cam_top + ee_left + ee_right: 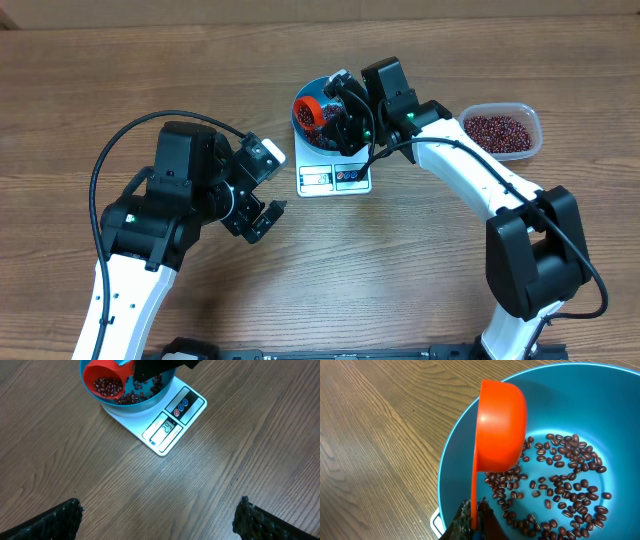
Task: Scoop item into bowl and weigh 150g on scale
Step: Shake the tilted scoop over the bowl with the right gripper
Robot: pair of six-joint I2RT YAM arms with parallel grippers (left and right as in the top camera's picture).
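**A:** Where are the beans (570,485)?

**B:** Some lie scattered across the bottom of the blue bowl (455,475), which sits on the scale (172,425). More are in the orange scoop (500,425), tipped on its side over the bowl.

**A:** Who has the scoop?

**B:** The right tool (472,525), above the scale, is clamped tight on its handle.

**A:** And the left tool (268,187)?

**B:** It is to the left of the scale and a little in front, over bare worktop (240,460). Its jaws are spread wide with nothing in them.

**A:** Anything else?

**B:** A clear tub (503,130) of beans stands on the worktop, well to the right of the scale.
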